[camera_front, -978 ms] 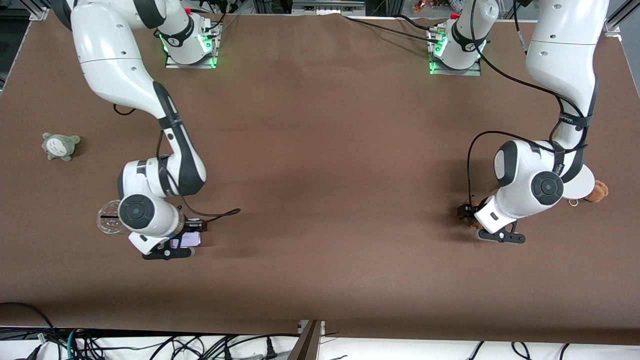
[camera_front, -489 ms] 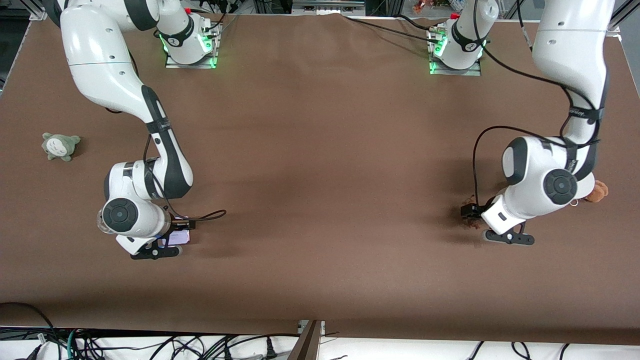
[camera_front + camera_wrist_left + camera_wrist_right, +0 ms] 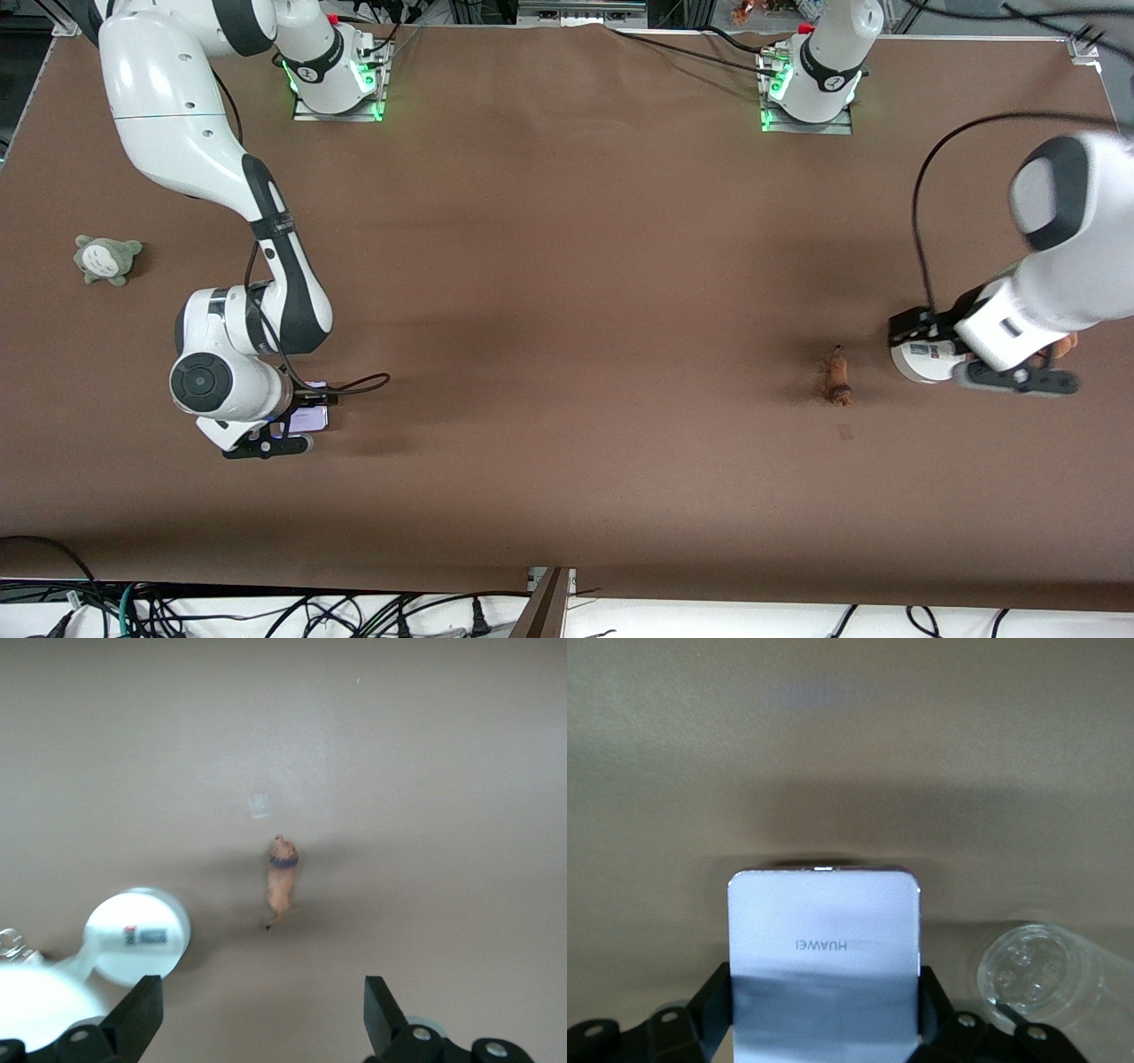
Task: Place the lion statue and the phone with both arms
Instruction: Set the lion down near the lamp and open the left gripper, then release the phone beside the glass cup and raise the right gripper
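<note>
One lion statue [image 3: 835,378] released, left gripper [image 3: 257,1028] lifted

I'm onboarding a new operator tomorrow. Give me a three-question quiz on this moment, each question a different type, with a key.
1. True or false: the left gripper is shut on the lion statue.
2. Multiple choice: what does the right gripper hold? A) the grey-green plush B) the phone C) the clear round dish
3. Fill in: the lion statue lies on the table beside the white round ____.

Key
1. False. Its fingers are open and the statue lies free on the table.
2. B. The phone sits between its fingers; the plush and the dish are untouched.
3. Stand.
</note>
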`<state>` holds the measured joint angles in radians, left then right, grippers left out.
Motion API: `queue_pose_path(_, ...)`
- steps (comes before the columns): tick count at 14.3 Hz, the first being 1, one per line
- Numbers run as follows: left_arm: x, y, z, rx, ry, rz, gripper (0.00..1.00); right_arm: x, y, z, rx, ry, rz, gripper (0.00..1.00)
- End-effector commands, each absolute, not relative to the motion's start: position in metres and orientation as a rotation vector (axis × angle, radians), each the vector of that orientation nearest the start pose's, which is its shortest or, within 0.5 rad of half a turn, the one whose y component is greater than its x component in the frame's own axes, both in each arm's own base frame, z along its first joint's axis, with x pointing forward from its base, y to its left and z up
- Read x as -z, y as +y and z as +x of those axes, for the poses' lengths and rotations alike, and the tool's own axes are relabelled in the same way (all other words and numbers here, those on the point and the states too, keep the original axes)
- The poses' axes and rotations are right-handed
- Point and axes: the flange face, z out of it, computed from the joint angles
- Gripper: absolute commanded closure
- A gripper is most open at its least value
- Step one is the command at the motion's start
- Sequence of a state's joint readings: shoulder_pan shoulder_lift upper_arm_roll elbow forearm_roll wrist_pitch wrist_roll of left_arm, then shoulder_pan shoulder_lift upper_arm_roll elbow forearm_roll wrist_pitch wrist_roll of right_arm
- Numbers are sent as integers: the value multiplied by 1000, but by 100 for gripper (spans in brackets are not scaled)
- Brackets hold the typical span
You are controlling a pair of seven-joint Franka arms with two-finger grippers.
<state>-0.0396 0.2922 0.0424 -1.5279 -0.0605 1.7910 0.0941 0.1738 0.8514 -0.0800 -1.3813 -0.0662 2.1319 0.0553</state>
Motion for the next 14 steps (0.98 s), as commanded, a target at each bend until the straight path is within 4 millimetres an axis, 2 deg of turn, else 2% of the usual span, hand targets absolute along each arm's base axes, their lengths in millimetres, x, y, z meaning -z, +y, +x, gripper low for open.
queue_pose_path(1, -552, 3, 641, 9, 140, -3181, 0, -188, 69, 711, -116, -195, -3233, 61)
queue_pose_path(2, -565, 18, 637, 32, 107, -3184, 0, -187, 69, 711, -111, -194, -3232, 59)
queue_pose_path(3, -573, 31, 634, 46, 73, -3189, 0, -185, 69, 710, -118, -190, -3231, 50)
queue_pose_path(4, -574, 40, 633, 50, 70, -3191, 0, -182, 69, 710, -121, -191, -3231, 31)
queue_pose_path(5, -575, 53, 632, 54, 59, -3203, 0, -182, 69, 711, -121, -193, -3232, 0)
queue_pose_path(7, -573, 63, 630, 36, 42, -3215, 0, -190, 81, 712, -102, -199, -3230, 0)
queue_pose_path(9, -578, 77, 624, 38, 8, -3216, 0, -208, 116, 715, -55, -279, -3221, 0)
queue_pose_path(10, -585, 82, 617, 48, -6, -3216, 0, -224, 135, 718, -8, -330, -3219, 0)
queue_pose_path(12, -600, 85, 609, 48, 6, -3193, 0, -254, 159, 717, 54, -386, -3213, 0)
queue_pose_path(14, -607, 95, 602, 40, 13, -3161, 0, -294, 177, 715, 127, -419, -3200, 0)
